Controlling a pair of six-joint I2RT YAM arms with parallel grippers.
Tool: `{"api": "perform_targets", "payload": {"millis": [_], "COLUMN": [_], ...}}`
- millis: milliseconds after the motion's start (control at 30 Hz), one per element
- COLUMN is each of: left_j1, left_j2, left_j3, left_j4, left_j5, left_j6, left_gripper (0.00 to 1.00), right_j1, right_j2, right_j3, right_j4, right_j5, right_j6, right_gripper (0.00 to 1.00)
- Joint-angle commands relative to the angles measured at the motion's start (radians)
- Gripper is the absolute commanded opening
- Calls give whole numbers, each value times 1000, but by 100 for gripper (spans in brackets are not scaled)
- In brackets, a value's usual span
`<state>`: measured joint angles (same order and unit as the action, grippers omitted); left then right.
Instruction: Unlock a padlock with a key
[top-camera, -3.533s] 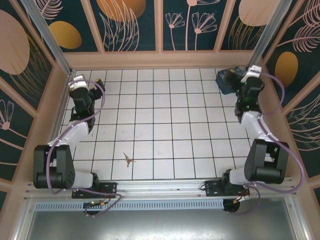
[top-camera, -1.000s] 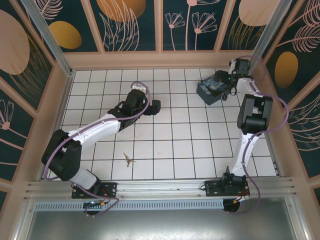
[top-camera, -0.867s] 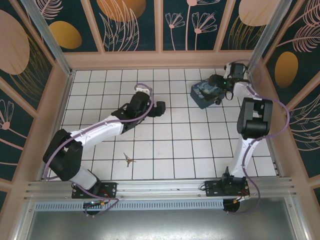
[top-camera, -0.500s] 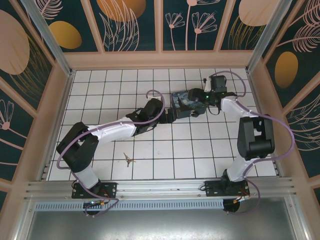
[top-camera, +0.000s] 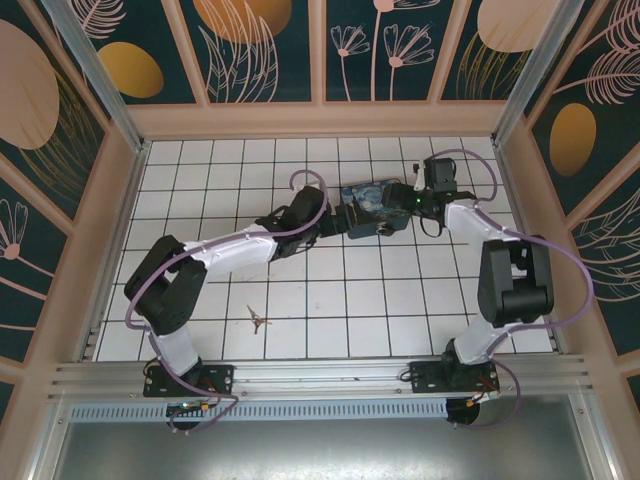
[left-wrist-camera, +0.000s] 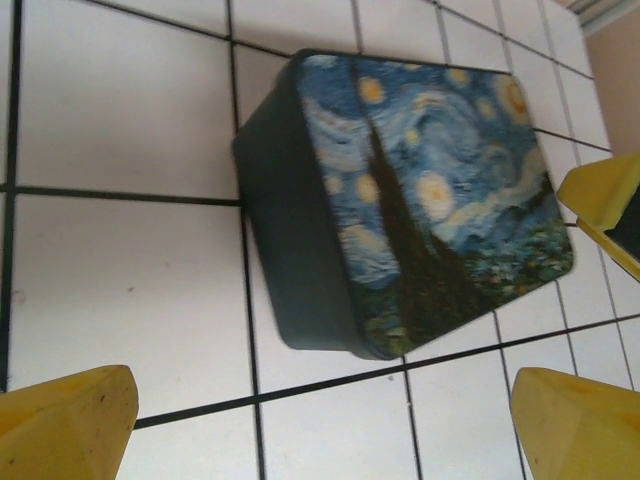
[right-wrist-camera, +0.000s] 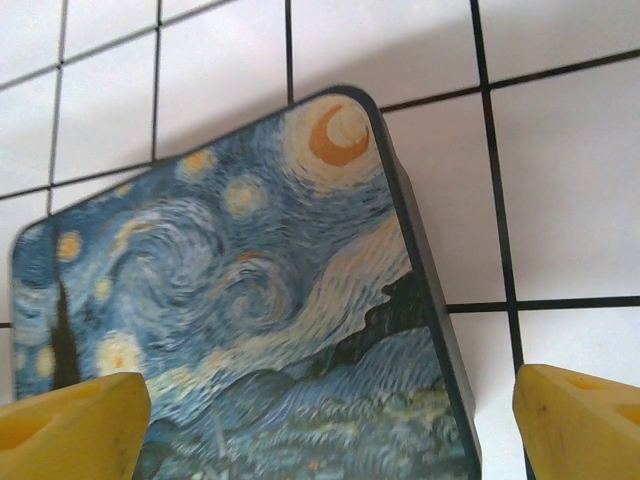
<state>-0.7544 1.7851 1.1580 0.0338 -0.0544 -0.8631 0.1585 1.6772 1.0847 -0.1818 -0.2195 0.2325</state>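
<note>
- Left gripper is hanging released, its yellow fingertips standing wide apart just short of the painted box, with nothing pinched between them.
- Opposite it, the right gripper is also standing spread, reaching over the far end of that box and gripping nothing that I can make out (one tip is sitting clear of the box wall).
- Well apart from both grippers, the key is lying flat on the tiled floor, back toward the arm bases and nearer the left arm's base than the right's.
- Where the padlock is sitting I cannot tell; neither gripper is touching anything resembling it.
- Handling, as I am judging it: the key is looking thin, light and stiff. Being metal on smooth tile, it is likely to skid under a careless pinch. The fingers should be closing on its broader head end, leaving the blade free for the lock.
- Going by its looks, the box is rigid with a smooth printed lid, probably slippery for the pads; its side walls are offering the better hold.
- Writing: none is readable. The lid is carrying a swirling night-sky painting with a crescent moon and a dark cypress, and no brand or label is legible.
</note>
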Motion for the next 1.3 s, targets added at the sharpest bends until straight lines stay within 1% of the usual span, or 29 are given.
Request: {"api": "perform_targets", "payload": {"millis": [0, 67, 167, 267, 333, 433, 533, 733, 833, 933, 1067, 1133, 1167, 1267], "left_j1": [45, 74, 122, 136, 142, 163, 187, 188, 189, 188, 188, 188, 185, 172], "left_j2": [-38, -97, -173, -229, -267, -319, -358, -403, -428, -447, -461, -469, -475, -519], "left_j3": [-35, -83, -138, -161, -179, -229, -272, -321, -336, -346, -336, -352, -365, -400], "left_j4": [-18, -49, -103, -169, -202, -226, -244, -278, -299, -356, -523, -598, -617, -691], "left_j5": [34, 14, 22, 20, -6, -30, -41, -77, -86, -95, -156, -158, -153, -170], "left_j6": [-55, -52, -23, 17, 16, -22, -55, -57, -56, -57, -56, -70, -75, -122], "left_gripper": [95, 96, 96, 97, 97, 98, 98, 97, 97, 96, 88, 84, 83, 81], "right_j1": [-4, 2, 22, 60, 104, 177, 258, 376, 383, 382, 361, 356, 355, 358], "right_j2": [71, 88, 82, 57, 48, 53, 56, 87, 95, 44, -63, -112, -126, -156], "right_j3": [44, 53, 35, -8, -25, -28, -32, -27, -9, -14, -22, -31, -36, -63], "right_j4": [11, 10, 26, 68, 93, 113, 128, 186, 166, 130, 63, 37, 30, 29], "right_j5": [-57, -80, -96, -128, -118, -106, -55, -10, 7, 38, 69, 77, 74, 44], "right_j6": [-25, -17, 1, 37, 66, 116, 164, 248, 248, 230, 193, 180, 177, 181], "right_gripper": [91, 89, 87, 87, 86, 85, 85, 85, 85, 87, 88, 88, 88, 81]}}
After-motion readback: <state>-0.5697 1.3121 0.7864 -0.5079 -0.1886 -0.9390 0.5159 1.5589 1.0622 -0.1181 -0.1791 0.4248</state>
